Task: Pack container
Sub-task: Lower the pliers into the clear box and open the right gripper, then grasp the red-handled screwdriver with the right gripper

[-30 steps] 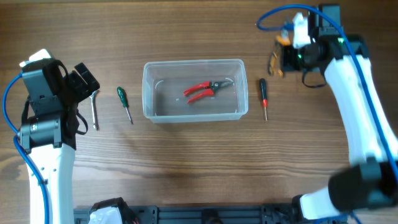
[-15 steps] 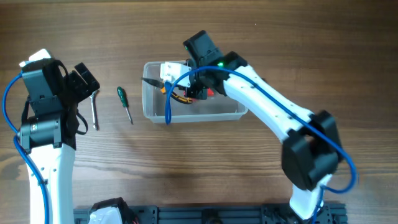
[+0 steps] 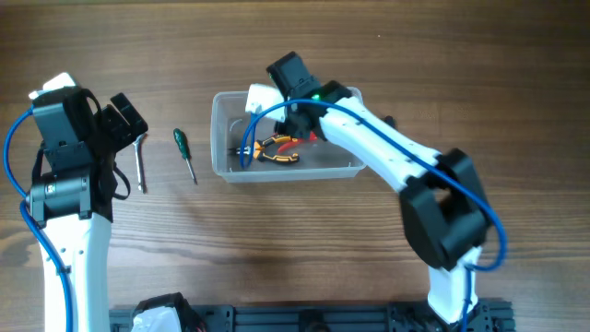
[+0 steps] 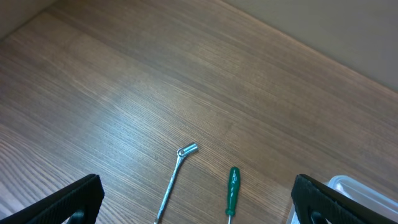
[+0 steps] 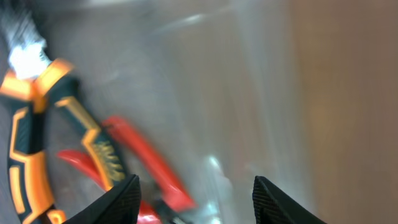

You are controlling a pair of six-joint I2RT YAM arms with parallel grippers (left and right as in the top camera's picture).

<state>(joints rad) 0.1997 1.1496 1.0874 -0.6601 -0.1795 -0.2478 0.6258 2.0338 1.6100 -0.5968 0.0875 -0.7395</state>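
Observation:
The clear container (image 3: 215, 138) stands mid-table. Orange-and-black pliers (image 3: 275, 151) lie on its floor, beside red-handled pliers (image 3: 315, 136) that my arm partly hides. Both pliers also show, blurred, in the right wrist view: the orange-and-black ones (image 5: 31, 124) and the red-handled ones (image 5: 140, 165). My right gripper (image 3: 291, 114) hangs over the container, open and empty (image 5: 196, 190). My left gripper (image 3: 126, 115) is open at the far left, above a silver wrench (image 4: 176, 182) and a green screwdriver (image 4: 232, 190).
The wrench (image 3: 140, 163) and the green screwdriver (image 3: 183, 152) lie on the wood left of the container. A corner of the container (image 4: 357, 190) shows in the left wrist view. The right arm crosses the container's right end and hides the table there.
My right arm swung from the far right to over the container carrying the orange-and-black pliers. They now lie loose inside, and the gripper is open. The left arm has not moved.

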